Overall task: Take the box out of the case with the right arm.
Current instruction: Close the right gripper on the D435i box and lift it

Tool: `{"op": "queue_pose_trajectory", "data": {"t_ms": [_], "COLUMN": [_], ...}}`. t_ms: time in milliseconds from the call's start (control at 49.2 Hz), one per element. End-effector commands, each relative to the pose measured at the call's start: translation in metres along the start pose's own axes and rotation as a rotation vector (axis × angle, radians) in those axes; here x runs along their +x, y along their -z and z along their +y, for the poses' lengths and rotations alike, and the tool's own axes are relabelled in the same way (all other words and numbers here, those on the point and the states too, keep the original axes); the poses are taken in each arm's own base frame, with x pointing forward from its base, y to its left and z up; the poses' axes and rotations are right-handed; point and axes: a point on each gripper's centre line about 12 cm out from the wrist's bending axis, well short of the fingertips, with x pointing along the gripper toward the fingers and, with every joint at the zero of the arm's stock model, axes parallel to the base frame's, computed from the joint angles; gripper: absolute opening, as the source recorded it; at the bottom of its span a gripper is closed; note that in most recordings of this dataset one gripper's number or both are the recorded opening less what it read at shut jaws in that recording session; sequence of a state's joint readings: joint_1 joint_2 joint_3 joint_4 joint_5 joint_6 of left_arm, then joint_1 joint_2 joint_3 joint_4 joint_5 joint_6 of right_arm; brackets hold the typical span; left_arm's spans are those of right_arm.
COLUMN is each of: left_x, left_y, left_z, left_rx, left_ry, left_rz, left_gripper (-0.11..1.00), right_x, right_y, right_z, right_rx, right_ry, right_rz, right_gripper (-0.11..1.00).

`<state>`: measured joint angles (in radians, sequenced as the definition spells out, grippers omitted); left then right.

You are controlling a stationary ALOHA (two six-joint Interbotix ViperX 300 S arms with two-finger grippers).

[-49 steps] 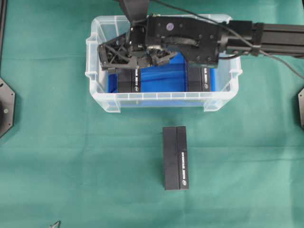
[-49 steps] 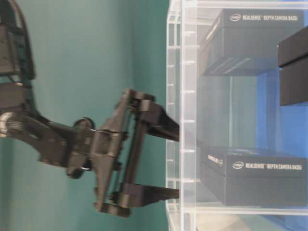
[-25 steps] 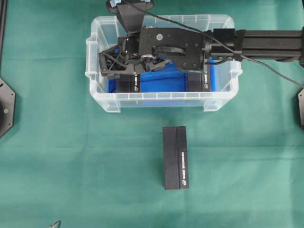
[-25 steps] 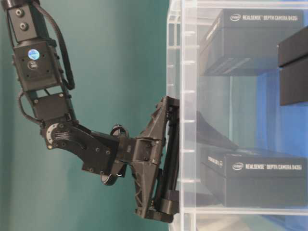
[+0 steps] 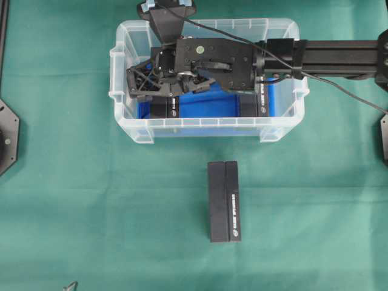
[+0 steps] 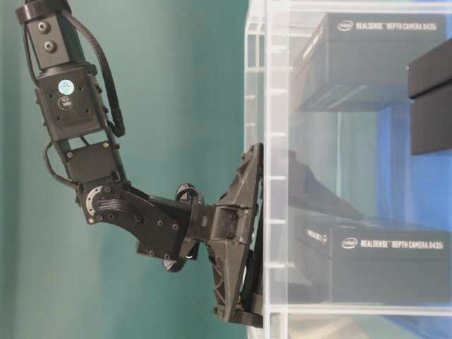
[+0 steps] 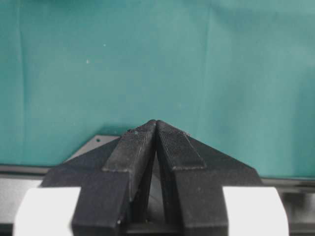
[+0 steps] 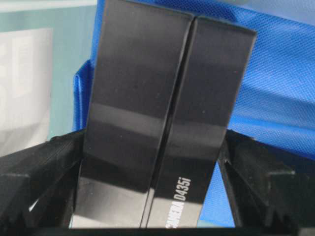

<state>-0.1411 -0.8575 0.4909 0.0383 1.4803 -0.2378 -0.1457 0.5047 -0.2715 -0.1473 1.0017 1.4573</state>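
Note:
The clear case with a blue lining stands at the top centre of the table. Two black boxes stand in it: one at its left and one at its right. My right gripper reaches down into the case over the left box. In the right wrist view that box stands between the open fingers, with blue lining showing in a gap beside the right one. From table level the gripper is partly inside the case wall. My left gripper is shut and empty over bare green cloth.
A third black box lies on the green cloth in front of the case. The right arm's long body spans the case's right rim. Dark mounting plates sit at the left edge and the right edge.
The right gripper has dropped from above the case rim into the case and now straddles the left box. Its jaws stayed open. The boxes have not moved.

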Motion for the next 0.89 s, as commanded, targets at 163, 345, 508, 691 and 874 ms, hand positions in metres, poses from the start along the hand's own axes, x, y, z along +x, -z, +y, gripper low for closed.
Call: {"op": "queue_pose_trajectory", "data": {"t_ms": [163,345,508,691,874], "left_x": [-0.002,-0.002,-0.001,0.000,0.000], "left_y": [-0.003,-0.002,-0.002,-0.002,-0.002], "left_z": [0.000,0.000,0.000,0.000,0.000], "left_rx": [-0.001,-0.001,-0.003,-0.003,-0.001], "left_ry": [0.000,0.001,0.000,-0.001,-0.002], "left_rz": [-0.013,-0.011,-0.008,-0.007,-0.005], "left_gripper": [0.02,0.02,0.02,0.02,0.02], "right_x": [-0.008,-0.008,-0.011,-0.017,-0.021], "right_y": [0.000,0.002,0.004,0.004,0.003], "right_z": [0.004,0.004,0.007,0.011,0.013], "right_rx": [0.014,0.022,0.022,0.023,0.020], "right_ry": [-0.027,-0.025,-0.034,-0.037,-0.030], "right_rz": [0.011,0.020,0.023,0.020,0.014], "right_gripper": [0.93,0.91,0.79,0.74,0.71]}}
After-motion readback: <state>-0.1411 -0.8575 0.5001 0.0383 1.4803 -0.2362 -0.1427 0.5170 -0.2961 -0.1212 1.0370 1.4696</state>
